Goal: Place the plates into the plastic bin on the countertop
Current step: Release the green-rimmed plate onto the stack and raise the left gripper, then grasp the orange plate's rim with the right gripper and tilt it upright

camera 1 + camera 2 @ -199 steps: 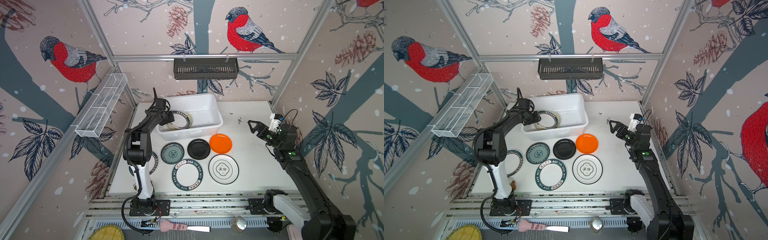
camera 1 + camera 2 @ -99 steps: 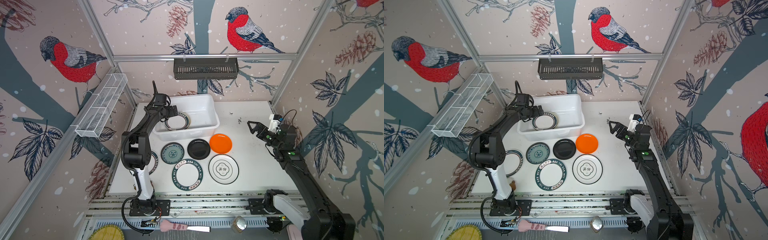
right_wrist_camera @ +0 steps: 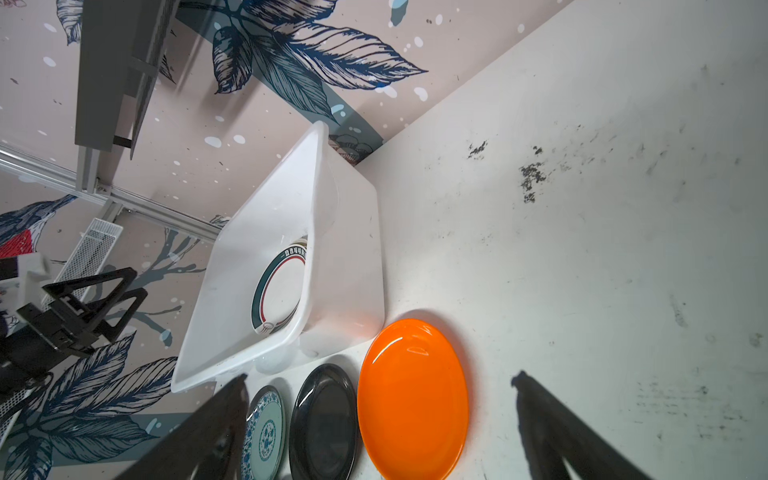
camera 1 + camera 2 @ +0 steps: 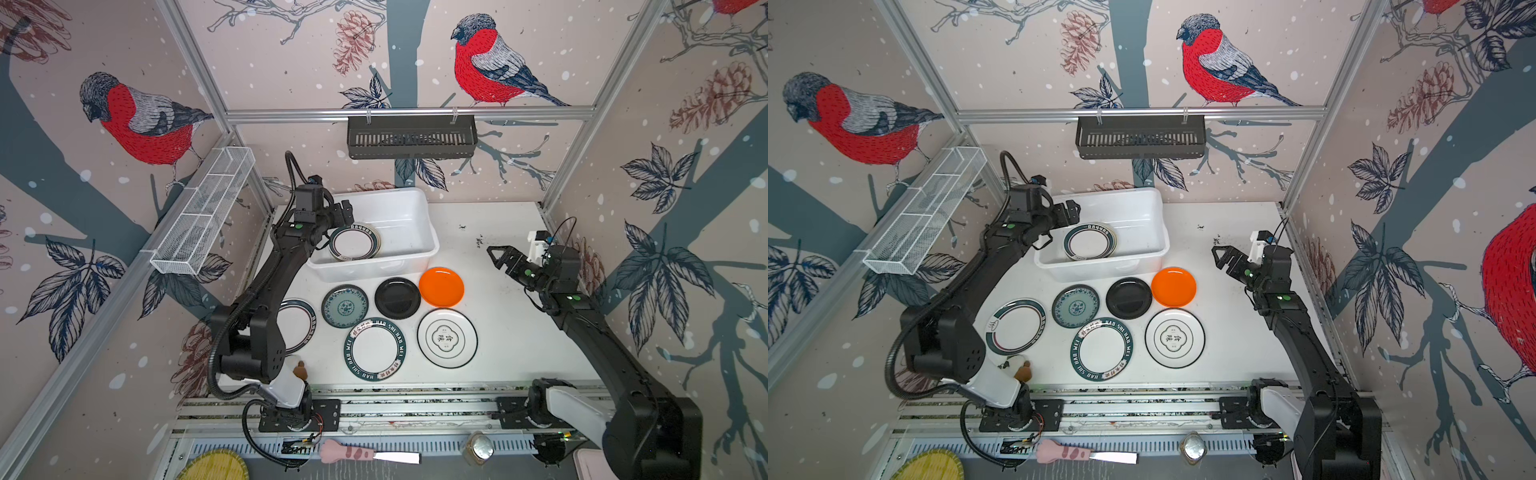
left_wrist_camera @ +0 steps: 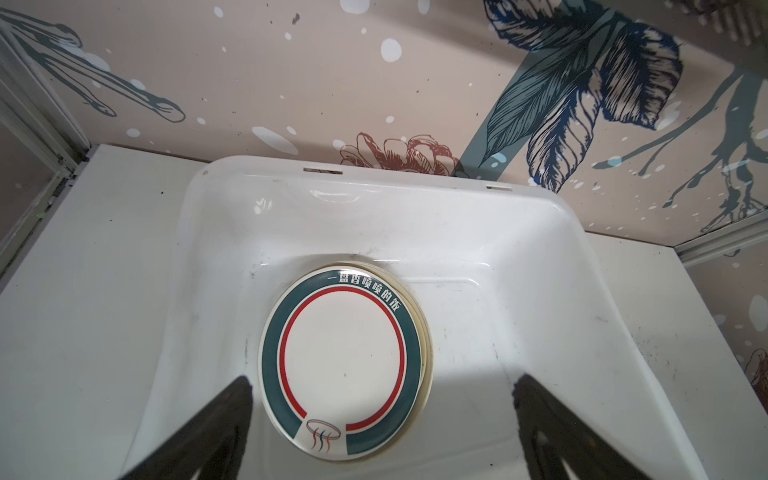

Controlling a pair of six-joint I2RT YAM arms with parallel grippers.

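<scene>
The white plastic bin [image 4: 399, 212] [image 4: 1133, 212] stands at the back of the countertop [image 4: 507, 324]. In it a teal-rimmed white plate [image 4: 354, 242] [image 5: 343, 361] lies on a cream plate [image 5: 426, 332]. My left gripper [image 4: 347, 210] [image 5: 382, 380] hangs open and empty over the bin's left end. On the countertop in front of the bin lie an orange plate [image 4: 441, 286] [image 3: 411, 399], a black plate [image 4: 397, 298], a teal patterned plate [image 4: 345, 306], a lettered-rim plate [image 4: 375, 348], a white emblem plate [image 4: 447, 338] and a teal-rimmed plate [image 4: 297, 324] partly behind the left arm. My right gripper [image 4: 496, 255] [image 3: 380, 377] hovers open, right of the orange plate.
A black slotted basket [image 4: 411, 137] hangs on the back wall. A white wire rack [image 4: 203, 216] runs along the left wall. Below the front rails lie a yellow woven mat [image 4: 214, 467], a pink-handled tool [image 4: 365, 455] and a small jar [image 4: 478, 449].
My left gripper opened and let go of the teal-rimmed plate, which now lies flat in the bin, then rose nearly straight up. The right arm barely moved.
</scene>
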